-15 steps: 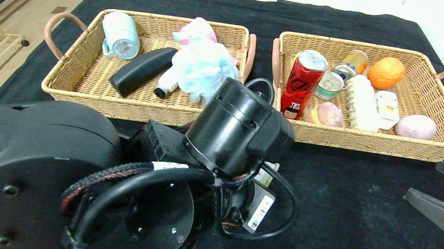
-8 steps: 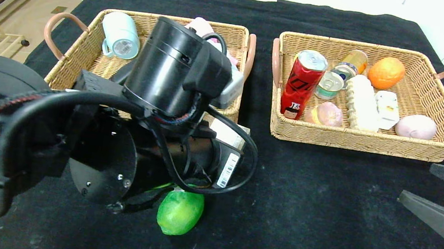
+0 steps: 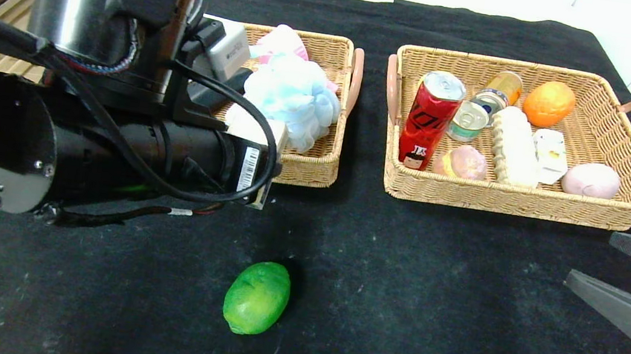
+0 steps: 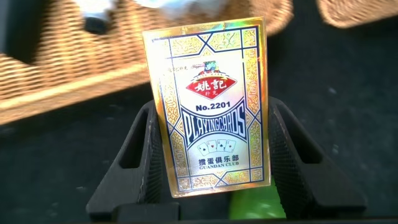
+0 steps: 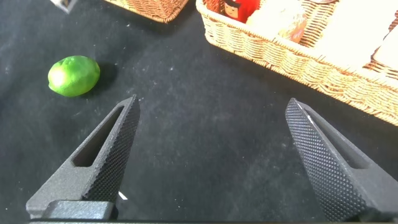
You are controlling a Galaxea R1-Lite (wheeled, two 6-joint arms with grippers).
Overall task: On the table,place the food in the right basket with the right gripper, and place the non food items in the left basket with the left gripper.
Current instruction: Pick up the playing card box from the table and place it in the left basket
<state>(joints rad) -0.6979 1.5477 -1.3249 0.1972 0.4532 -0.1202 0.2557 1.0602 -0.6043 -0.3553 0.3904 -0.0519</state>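
Note:
My left gripper [image 4: 211,115] is shut on the cream-yellow playing-card box [image 4: 208,109] and holds it above the front edge of the left basket [image 3: 310,167]. The box's edge shows beside the blue pouf [image 3: 292,98] in the head view. The green fruit [image 3: 257,297] lies alone on the black table [image 3: 425,313] near the front; it also shows in the right wrist view [image 5: 73,76]. My right gripper [image 3: 615,265] is open and empty, low at the right, in front of the right basket [image 3: 531,202]. That basket holds the red can [image 3: 428,119], bread loaf [image 3: 513,145] and white carton [image 3: 550,152].
The right basket also holds an orange [image 3: 549,103], two tins [image 3: 469,121] and pink round items [image 3: 591,178]. A pink plush [image 3: 280,40] lies behind the pouf. My left arm [image 3: 90,129] hides most of the left basket. The table's left edge drops to the floor.
My left arm has risen from over the green fruit and swung back and left to the left basket with the card box. The fruit is uncovered. The right gripper has barely moved.

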